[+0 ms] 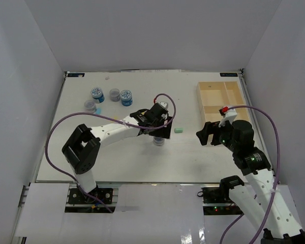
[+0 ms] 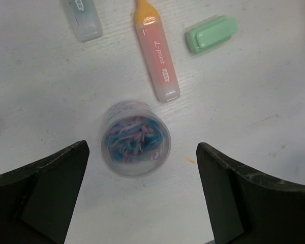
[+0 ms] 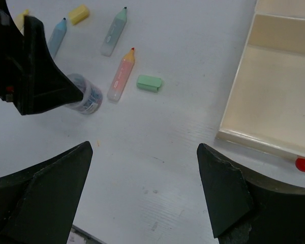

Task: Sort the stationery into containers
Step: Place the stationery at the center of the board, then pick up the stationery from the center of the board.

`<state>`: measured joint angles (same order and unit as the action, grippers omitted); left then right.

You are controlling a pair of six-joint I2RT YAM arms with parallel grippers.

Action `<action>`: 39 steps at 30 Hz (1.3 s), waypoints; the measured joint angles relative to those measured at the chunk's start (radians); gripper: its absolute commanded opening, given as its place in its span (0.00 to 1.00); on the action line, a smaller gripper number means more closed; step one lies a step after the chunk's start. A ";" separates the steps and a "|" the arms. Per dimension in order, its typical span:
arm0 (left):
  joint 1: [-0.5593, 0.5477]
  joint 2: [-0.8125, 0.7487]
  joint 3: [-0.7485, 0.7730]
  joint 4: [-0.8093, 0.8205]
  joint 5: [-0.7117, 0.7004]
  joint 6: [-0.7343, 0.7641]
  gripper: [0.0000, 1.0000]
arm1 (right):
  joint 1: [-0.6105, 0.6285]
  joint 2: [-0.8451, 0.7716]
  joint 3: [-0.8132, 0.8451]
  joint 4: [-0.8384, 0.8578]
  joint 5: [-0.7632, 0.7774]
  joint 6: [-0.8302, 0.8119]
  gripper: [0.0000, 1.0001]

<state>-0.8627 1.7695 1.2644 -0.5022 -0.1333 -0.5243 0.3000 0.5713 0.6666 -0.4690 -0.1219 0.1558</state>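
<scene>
Top view, upper left of white counter: four small round pots. Centre: left gripper, jaws spread, hangs over a clear pot of coloured clips, not touching; orange marker & green block just beside. Right: right gripper spread, holding nothing, near wooden tray at upper right

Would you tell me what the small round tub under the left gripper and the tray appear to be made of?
The tub looks like clear, slightly frosted plastic: coloured contents show through its wall. The tray looks like pale unfinished wood, matte, with thin dividers; grain is too faint to confirm.
</scene>
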 measured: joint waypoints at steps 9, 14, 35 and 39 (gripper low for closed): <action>0.254 -0.350 -0.037 0.019 0.002 0.019 0.98 | 0.257 0.317 0.108 0.069 0.066 -0.011 0.90; 0.503 -0.554 -0.148 0.025 -0.024 0.058 0.98 | 0.441 0.551 0.203 0.121 0.169 -0.058 0.90; 0.730 -0.777 -0.501 0.095 -0.035 0.100 0.98 | 0.613 1.094 0.401 0.198 0.261 -0.141 1.00; 0.730 -0.777 -0.501 0.095 -0.035 0.104 0.98 | 0.613 1.117 0.403 0.204 0.262 -0.143 0.91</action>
<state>-0.1326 0.9928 0.7631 -0.4068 -0.1688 -0.4206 0.9131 1.6878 1.0695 -0.2646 0.1398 0.0124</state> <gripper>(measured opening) 0.979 0.942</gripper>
